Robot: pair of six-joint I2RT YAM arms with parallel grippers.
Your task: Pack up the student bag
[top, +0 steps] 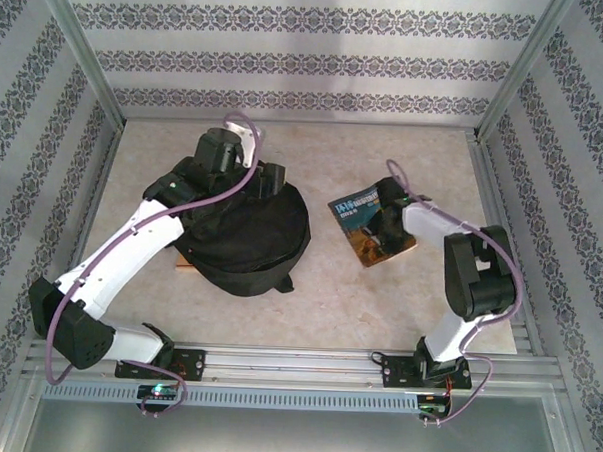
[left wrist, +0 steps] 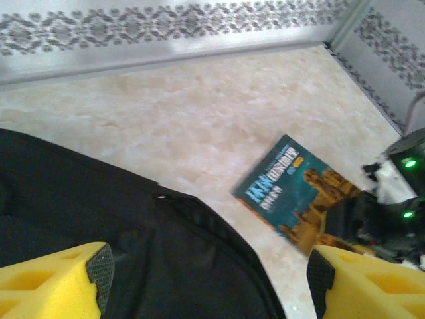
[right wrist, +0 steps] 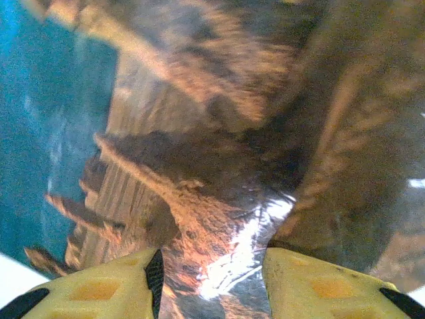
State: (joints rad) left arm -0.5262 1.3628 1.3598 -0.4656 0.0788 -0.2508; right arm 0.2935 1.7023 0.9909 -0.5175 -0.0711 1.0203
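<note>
1. The left gripper (left wrist: 209, 272) is held over the far side of the student bag (top: 251, 234). Its yellow fingers are spread wide with only black fabric beneath, probably so the opening can be caught.
2. The student bag is left slumped on the table (top: 358, 299), not yet seen to be opened.
3. A teal-and-brown book (top: 354, 210) is laid flat just right of the bag, apart from it, presumably awaiting packing.
4. Right of the bag, the right gripper (right wrist: 212, 266) is held close over the book's glossy cover, fingers parted, nothing pinched.
</note>
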